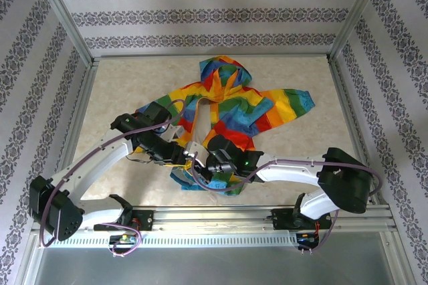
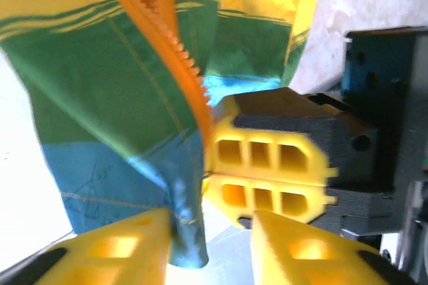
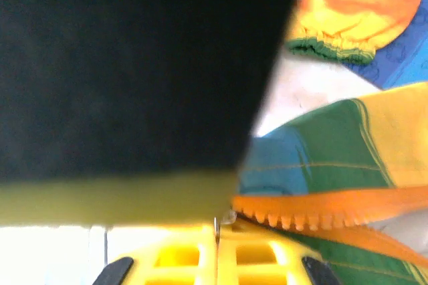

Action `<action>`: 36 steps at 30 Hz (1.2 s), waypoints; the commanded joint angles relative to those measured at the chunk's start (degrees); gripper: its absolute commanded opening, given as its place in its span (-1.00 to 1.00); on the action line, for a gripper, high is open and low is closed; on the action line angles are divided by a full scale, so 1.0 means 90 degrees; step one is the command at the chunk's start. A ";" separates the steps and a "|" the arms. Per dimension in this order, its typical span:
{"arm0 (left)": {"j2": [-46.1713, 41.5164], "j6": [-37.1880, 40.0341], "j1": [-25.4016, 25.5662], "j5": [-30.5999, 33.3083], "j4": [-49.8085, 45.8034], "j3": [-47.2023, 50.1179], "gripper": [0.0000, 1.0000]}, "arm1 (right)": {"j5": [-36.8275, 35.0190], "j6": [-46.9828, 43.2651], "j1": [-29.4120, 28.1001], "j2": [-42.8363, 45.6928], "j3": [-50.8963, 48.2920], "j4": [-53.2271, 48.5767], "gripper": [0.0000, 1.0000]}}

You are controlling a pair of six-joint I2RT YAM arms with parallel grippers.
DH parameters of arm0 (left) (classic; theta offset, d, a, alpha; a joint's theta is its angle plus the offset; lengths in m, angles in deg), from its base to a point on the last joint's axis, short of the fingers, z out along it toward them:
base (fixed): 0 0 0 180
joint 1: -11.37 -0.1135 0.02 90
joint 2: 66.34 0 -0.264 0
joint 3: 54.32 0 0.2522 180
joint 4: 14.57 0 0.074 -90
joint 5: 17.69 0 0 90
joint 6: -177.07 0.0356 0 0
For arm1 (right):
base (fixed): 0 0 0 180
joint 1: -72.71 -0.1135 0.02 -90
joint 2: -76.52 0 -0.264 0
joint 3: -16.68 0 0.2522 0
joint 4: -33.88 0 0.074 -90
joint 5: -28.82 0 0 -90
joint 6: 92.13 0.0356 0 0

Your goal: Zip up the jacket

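Checker: Jackets on the pale marbled table (image 1: 134, 84), how many, and where?

Watcher: One, a small hooded jacket (image 1: 231, 108) of thin rainbow-striped fabric, lying flat mid-table. Its one hood (image 1: 224, 71) points to the far side and its hem to the near edge. One sleeve (image 1: 291, 101) spreads clear to the right; the other lies by the left arm (image 1: 100, 154), partly hidden.

Checker: Grippers?

Watcher: Two, meeting just beside each other at the hem. The left gripper (image 2: 210, 231) has its two yellow ribbed fingers spread. A blue fold of hem (image 2: 187, 238) hangs in the gap against one finger — not squeezed, as far as I can see.

Checker: And the right gripper (image 2: 214, 172)?

Watcher: Its two yellow fingers are pressed together on the lower end of the orange toothed zipper (image 2: 180, 77). One row of teeth shows, running up from that pinch across green and yellow stripes.

Checker: Right wrist camera?

Watcher: Same pinch from behind: fingertips together, the row of teeth leading off to the right. A dark blurred mass (image 3: 134, 64) covers the upper left — what it is I cannot tell.
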 commanded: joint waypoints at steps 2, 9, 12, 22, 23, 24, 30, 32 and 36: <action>-0.0337 -0.0107 0.0004 -0.0040 0.0166 0.0247 -0.12 | 0.0162 -0.0056 0.0051 0.0076 -0.0087 0.0094 -1.00; -0.0716 -0.0583 0.0004 -0.0007 0.0781 0.0801 -0.01 | 0.0202 -0.0055 0.0051 0.0051 -0.0077 0.0104 -1.00; -0.0776 -0.0690 0.0007 -0.0097 0.0989 0.0925 -0.04 | 0.0220 -0.0050 0.0056 0.0015 -0.0028 0.0120 -1.00; -0.0782 -0.0719 0.0009 -0.0215 0.1346 0.1263 -0.38 | 0.0241 0.0013 0.0052 0.0001 0.0060 0.0108 -1.00; -0.0796 -0.0706 0.0006 -0.0188 0.1320 0.1265 -0.46 | 0.0223 0.0016 0.0051 0.0010 0.0059 0.0106 -1.00; -0.0809 -0.0687 0.0004 -0.0128 0.1269 0.1251 -0.59 | 0.0194 0.0049 0.0058 0.0026 0.0069 0.0100 -1.00; -0.0921 -0.0343 0.0013 0.0419 0.0558 0.0989 -1.00 | -0.0076 0.0343 0.0183 0.0059 0.0167 -0.0112 -1.00; -0.0968 -0.0258 0.0014 0.0436 0.0425 0.0938 -1.00 | -0.0089 0.0457 0.0252 0.0084 0.0201 -0.0172 -1.00; -0.1012 -0.0116 0.0017 0.0441 0.0145 0.0835 -1.00 | -0.0156 0.0569 0.0338 0.0087 0.0346 -0.0411 -1.00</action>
